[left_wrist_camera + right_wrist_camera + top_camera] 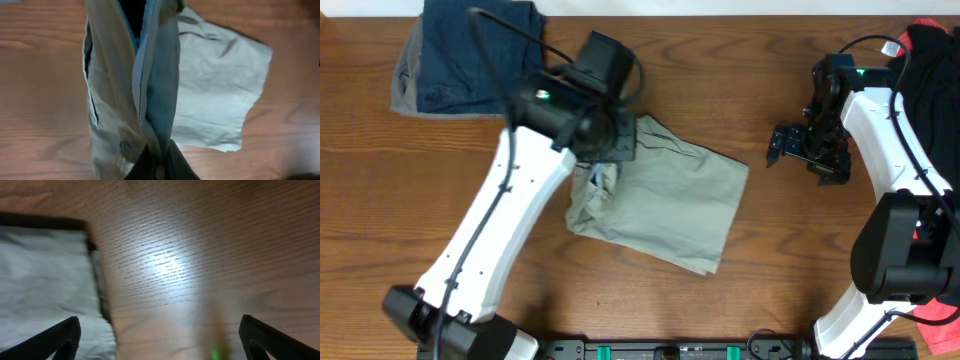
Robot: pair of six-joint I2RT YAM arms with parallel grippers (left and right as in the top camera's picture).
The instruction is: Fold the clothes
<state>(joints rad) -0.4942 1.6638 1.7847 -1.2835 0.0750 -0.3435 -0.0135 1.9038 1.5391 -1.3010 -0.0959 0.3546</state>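
Observation:
The clothes are light khaki shorts (670,205) lying mostly flat at the table's centre. My left gripper (613,142) is shut on their upper left edge and holds that part up off the wood. In the left wrist view the pinched cloth (125,90) runs up from my gripper (160,167) in a bunched column, showing the pale lining and a dark inner seam. The flat leg (220,100) lies beyond it. My right gripper (776,147) hovers open to the right of the shorts. Its wrist view shows the gripper (160,342) with nothing between its fingers, above a shorts edge (45,275) and bare wood.
Dark navy and grey folded garments (470,55) lie at the back left corner. Black and coral-red garments (930,60) sit at the right edge behind the right arm. Brown wooden table (800,260) surrounds the shorts.

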